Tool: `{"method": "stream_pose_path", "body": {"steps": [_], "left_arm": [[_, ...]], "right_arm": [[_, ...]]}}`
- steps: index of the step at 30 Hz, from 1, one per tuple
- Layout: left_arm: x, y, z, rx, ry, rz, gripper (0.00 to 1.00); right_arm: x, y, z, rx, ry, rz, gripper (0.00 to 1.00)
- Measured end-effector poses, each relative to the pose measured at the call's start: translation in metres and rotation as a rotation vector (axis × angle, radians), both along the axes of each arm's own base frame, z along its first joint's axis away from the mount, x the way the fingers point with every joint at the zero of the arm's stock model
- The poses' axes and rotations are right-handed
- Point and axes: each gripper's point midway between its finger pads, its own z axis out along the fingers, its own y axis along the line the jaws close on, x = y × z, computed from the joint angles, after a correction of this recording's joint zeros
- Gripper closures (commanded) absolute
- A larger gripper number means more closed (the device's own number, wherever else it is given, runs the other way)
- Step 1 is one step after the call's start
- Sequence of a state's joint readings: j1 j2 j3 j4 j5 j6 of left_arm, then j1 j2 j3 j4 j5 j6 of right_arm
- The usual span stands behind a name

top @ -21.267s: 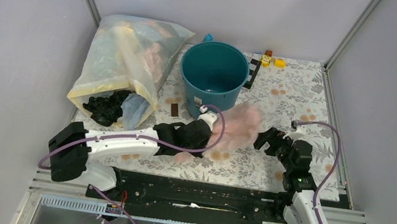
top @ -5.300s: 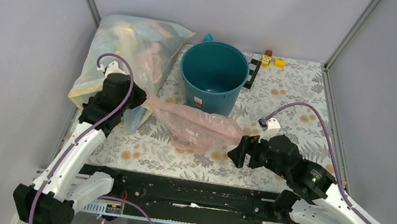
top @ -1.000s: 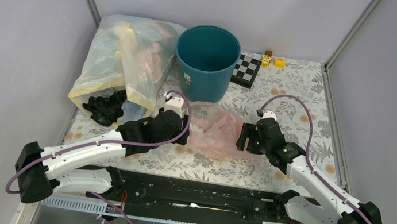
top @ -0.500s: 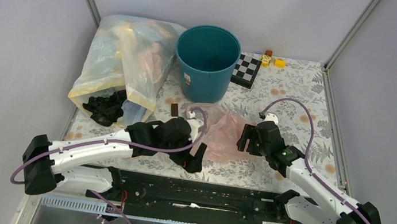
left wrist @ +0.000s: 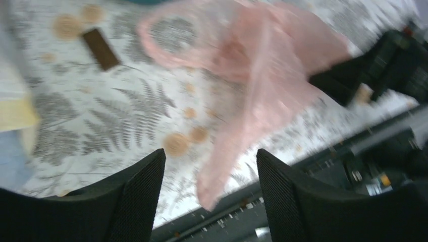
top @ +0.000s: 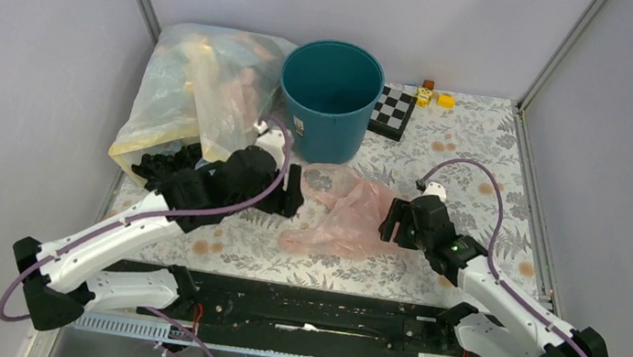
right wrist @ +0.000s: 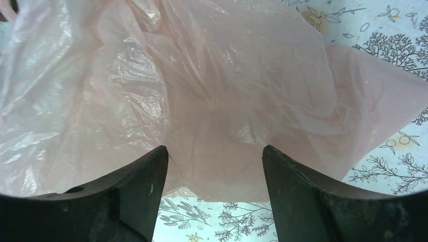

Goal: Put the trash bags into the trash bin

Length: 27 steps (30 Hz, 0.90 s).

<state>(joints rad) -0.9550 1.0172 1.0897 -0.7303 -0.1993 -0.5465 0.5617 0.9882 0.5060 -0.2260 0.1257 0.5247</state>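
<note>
Floral table [top: 473,153]: pink bag [top: 345,215] lies by trash bin [top: 328,97]; left gripper [left wrist: 209,156] and right gripper [right wrist: 214,151] both spread, flanking it, probably lining up a grab.

Top view: bright, even, diffuse overhead light; shadows faint, soft-edged; focus sharp edge to edge.

Left wrist view: strong motion blur, pink bag [left wrist: 262,75] and floral cloth [left wrist: 126,116] smeared; left gripper [left wrist: 209,156] itself sharp, mesh texture legible; 4 o'clock corner dim.

Right wrist view: crisp, well lit; small white glints on bag film toward 9 o'clock; right gripper [right wrist: 213,151] dark, underlit along 6 o'clock edge.
</note>
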Motion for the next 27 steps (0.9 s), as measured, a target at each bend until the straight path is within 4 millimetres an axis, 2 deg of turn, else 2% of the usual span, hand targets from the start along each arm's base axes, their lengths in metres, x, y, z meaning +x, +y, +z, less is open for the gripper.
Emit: {"method": "stream_pose_path", "body": {"steps": [3, 6, 13, 20, 27], "left_arm": [[0.035, 0.023, -0.008, 0.033, -0.011, 0.148, 0.38], [0.06, 0.035, -0.023, 0.049, -0.007, 0.235, 0.38], [0.1, 0.02, -0.06, 0.056, 0.009, 0.288, 0.4], [0.139, 0.011, -0.098, 0.078, 0.025, 0.324, 0.35], [0.157, 0.006, -0.133, 0.085, 0.059, 0.325, 0.39]], "right_arm": [[0.001, -0.001, 0.008, 0.016, -0.032, -0.011, 0.26], [0.001, -0.002, 0.007, 0.016, -0.031, -0.014, 0.26], [-0.003, -0.004, -0.004, -0.001, 0.003, -0.017, 0.26], [-0.005, -0.003, -0.004, 0.012, 0.003, -0.017, 0.27], [-0.007, 0.0, -0.002, 0.031, 0.003, -0.009, 0.27]]}}
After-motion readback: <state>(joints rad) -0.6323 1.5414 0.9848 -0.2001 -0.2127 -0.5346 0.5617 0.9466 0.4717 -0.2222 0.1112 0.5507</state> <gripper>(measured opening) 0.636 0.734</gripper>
